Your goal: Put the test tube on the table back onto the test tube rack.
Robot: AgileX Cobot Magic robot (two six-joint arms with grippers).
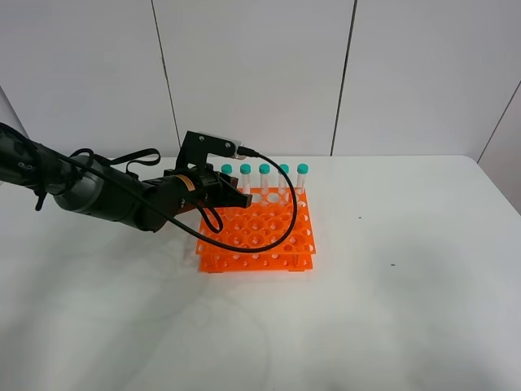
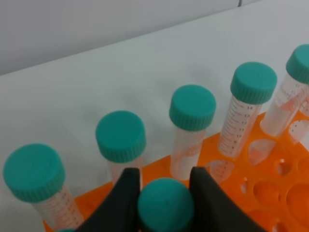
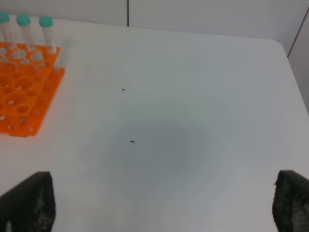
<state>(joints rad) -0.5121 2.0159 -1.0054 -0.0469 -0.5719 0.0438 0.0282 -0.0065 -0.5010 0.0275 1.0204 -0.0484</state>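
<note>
**Left claw holds capped tube in front of the rack's back row**

Exterior high: the left claw (image 1: 236, 198) hovers over the bright orange square plastic rack (image 1: 269, 236), mid-counter toward the white counter's (image 1: 407, 309) far edge.

Left wrist: its dark fingers (image 2: 126, 193) are clamped on the teal-capped clear plastic test tube (image 2: 165, 204), just beside the rack's rear row of identical tubes (image 2: 192, 107).

Right wrist: the right claw (image 3: 164, 203) is spread wide, empty, over bare counter.
</note>
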